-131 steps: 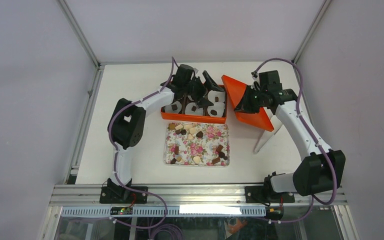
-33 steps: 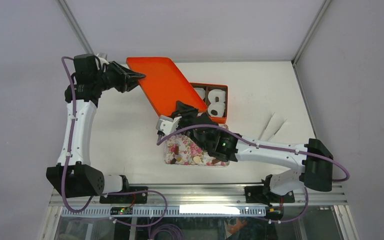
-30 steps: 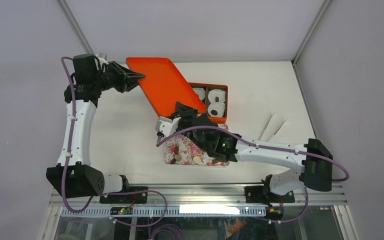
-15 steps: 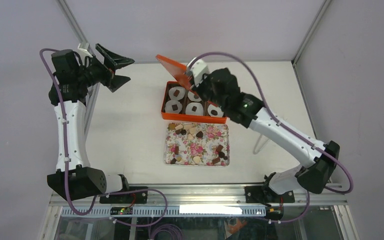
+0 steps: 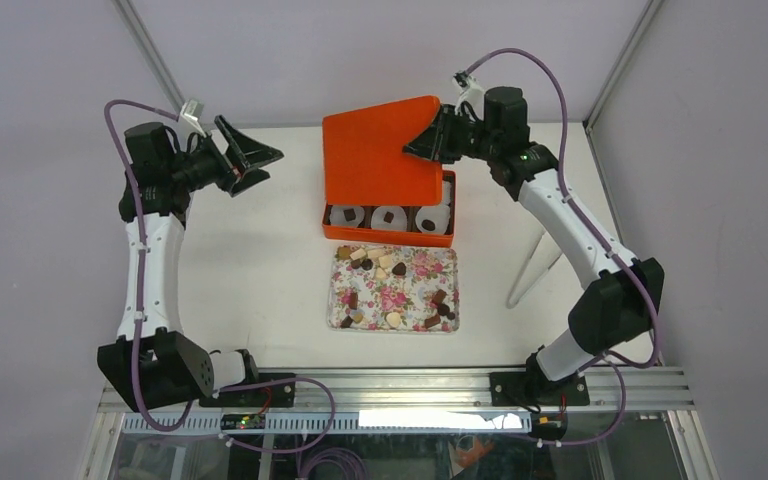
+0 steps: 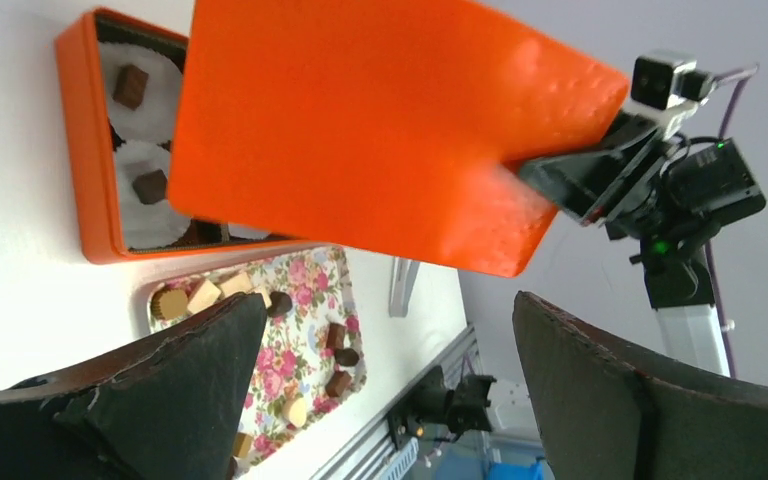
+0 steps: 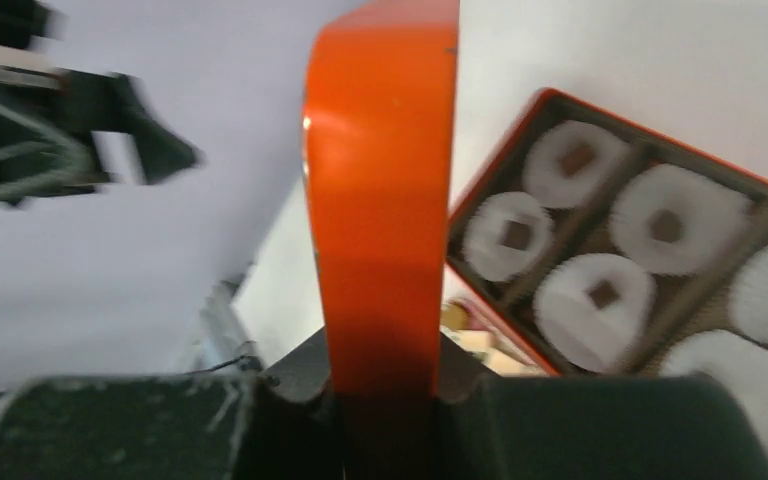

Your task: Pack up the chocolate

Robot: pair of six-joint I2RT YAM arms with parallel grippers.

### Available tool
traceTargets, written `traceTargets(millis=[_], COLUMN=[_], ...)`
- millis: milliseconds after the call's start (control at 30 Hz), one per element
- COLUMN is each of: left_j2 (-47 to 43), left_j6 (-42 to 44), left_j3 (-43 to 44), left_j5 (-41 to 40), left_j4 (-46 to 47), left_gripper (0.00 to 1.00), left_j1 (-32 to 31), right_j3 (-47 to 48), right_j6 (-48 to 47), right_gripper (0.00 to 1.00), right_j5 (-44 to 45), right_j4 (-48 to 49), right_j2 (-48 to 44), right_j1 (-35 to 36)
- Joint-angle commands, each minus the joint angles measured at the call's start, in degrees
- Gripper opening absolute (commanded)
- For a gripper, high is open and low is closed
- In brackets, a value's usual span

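Several small chocolate pieces [image 5: 398,269], dark brown and tan, lie on the flower-print tray [image 5: 415,264]. More pieces sit in white paper cups [image 5: 390,216] inside the orange box [image 5: 387,235]. My right gripper [image 5: 428,143] is shut on the edge of the orange lid [image 5: 375,152] and holds it tilted above the back of the box. In the right wrist view the lid [image 7: 385,190] stands edge-on between the jaws. My left gripper [image 5: 258,168] is open and empty at the far left, raised above the table. The lid also shows in the left wrist view [image 6: 380,120].
The white table [image 5: 250,260] ends at the metal rail [image 5: 390,385] in front. A thin white V-shaped object [image 5: 530,270] lies right of the tray. Grey walls close in at the back and sides.
My right gripper has carried the lid from the box's back left corner up and to the right, now covering the box's rear cups. My left gripper shifted slightly right and stays open.
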Motion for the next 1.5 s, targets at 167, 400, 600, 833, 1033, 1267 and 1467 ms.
traceTargets(millis=[167,400,600,833,1033,1267,1467], left_j2=[3.66,5.28,6.75,9.82,12.46,20.27,26.62], left_j6=[-5.54,-7.30,-10.95,-4.92,-2.66,0.17,0.61], left_j3=[-9.97,-10.29,-11.02,-8.29,-8.21,-4.06,0.23], left_j5=[11.06,12.79,11.61,0.08,-7.40,-9.12,-11.11], left_j4=[18.63,21.73,25.93,12.74,9.28,8.38,7.77], left_gripper=[0.99,0.99,0.99,0.99,0.99,0.99,0.99], left_j1=[-0.03,-0.03,-0.03,-0.02,-0.21,-3.55,-7.07], right_j3=[-0.95,-1.89,-2.70,-5.40,-4.92,-2.59,-2.69], right_j6=[43.71,49.07,46.86,45.33,43.40,40.67,36.39], right_gripper=[0.00,0.00,0.00,0.00,0.00,0.00,0.00], right_j5=[-19.09,-19.95,-19.23,-16.48,-18.11,-18.57,-17.59], right_j4=[39.97,44.20,39.25,32.13,27.09,19.04,18.04], right_j2=[2.23,4.17,4.27,6.39,10.83,14.97,18.09], right_j1=[-2.23,-2.31,-2.99,-6.50,-7.85,-8.05,-8.36])
